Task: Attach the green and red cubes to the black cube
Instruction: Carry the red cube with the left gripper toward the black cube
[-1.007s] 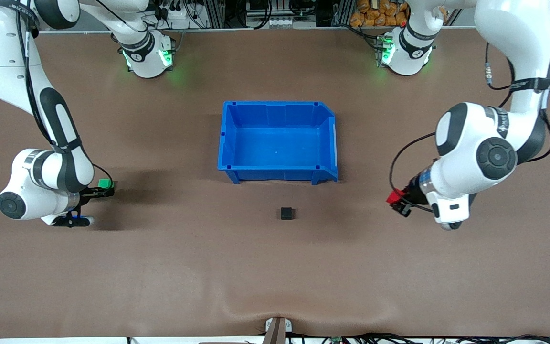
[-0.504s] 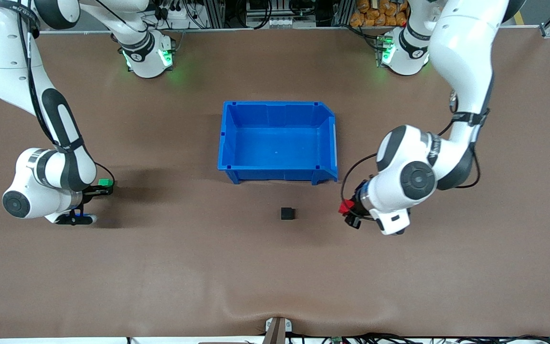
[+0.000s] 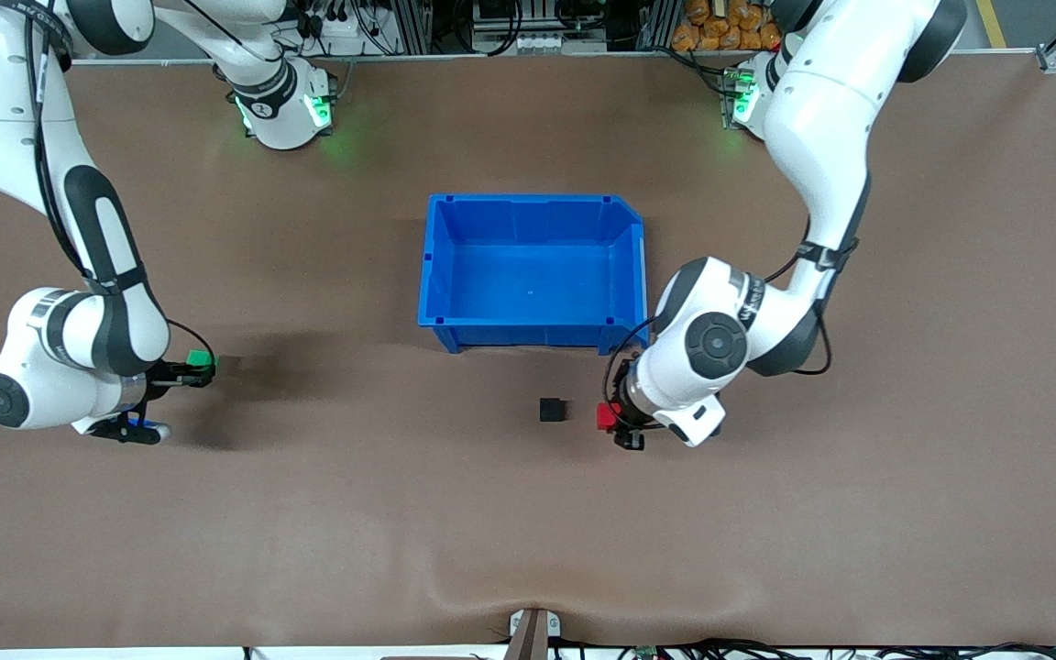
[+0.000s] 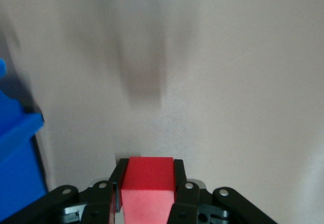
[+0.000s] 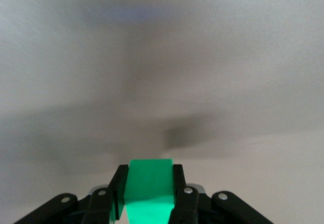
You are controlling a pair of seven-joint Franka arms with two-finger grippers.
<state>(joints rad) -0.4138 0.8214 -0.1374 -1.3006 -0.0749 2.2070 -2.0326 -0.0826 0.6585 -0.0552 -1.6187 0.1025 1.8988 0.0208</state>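
Nearest the front camera, the left gripper [image 3: 615, 423] pinches the red cube [image 3: 607, 415] between its fingers, over the table [image 3: 528, 532] just beside the black cube [image 3: 552, 409], toward the left arm's end; the two cubes look slightly apart, though the gap is hard to judge. The black cube sits on the table, nearer the camera than the blue bin [image 3: 441, 266]. At the right arm's end, the right gripper [image 3: 193, 367] clamps the green cube [image 3: 199, 358] low over the table, well apart from the others.
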